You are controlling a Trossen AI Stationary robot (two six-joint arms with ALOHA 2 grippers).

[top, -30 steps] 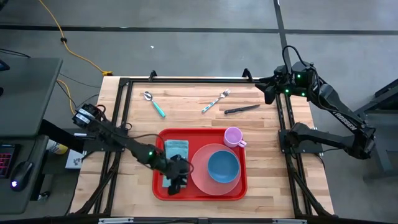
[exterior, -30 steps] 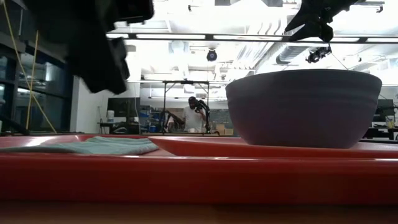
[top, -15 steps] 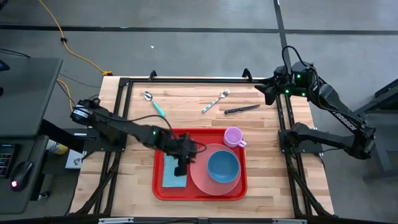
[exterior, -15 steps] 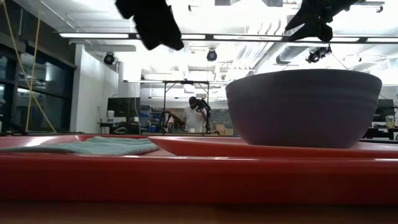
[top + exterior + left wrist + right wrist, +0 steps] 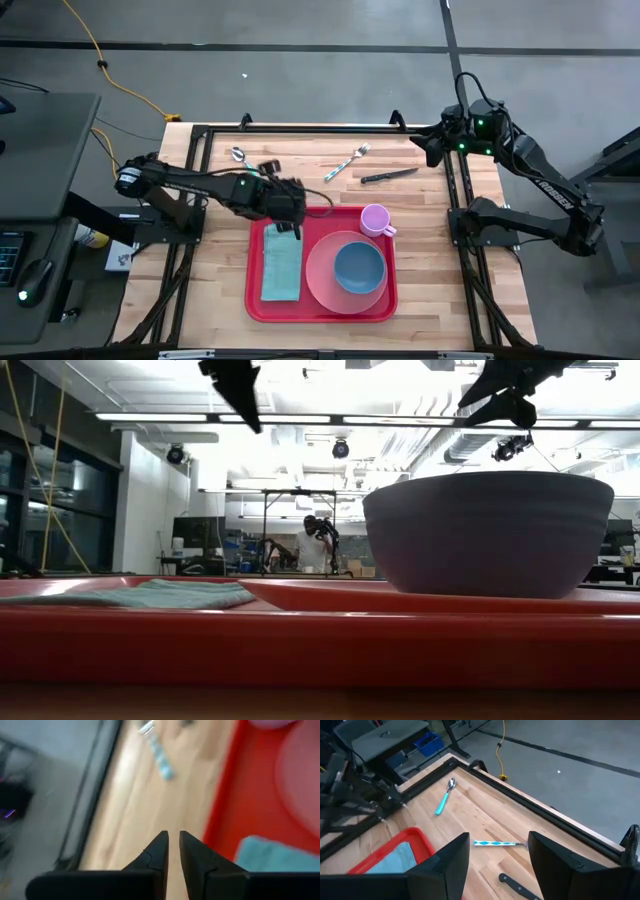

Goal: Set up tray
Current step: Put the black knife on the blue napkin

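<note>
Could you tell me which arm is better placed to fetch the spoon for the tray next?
Probably the left: its gripper hangs over the tray's far-left corner, close to the spoon. The right gripper waits at the table's far right corner.

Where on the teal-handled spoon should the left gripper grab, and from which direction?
Judging by its pose, the spoon lies flat on the table, beyond the tray. Take its straight teal handle near the middle, coming straight down, fingers across the handle's width. The left gripper, nearly closed, would have to open.
</note>
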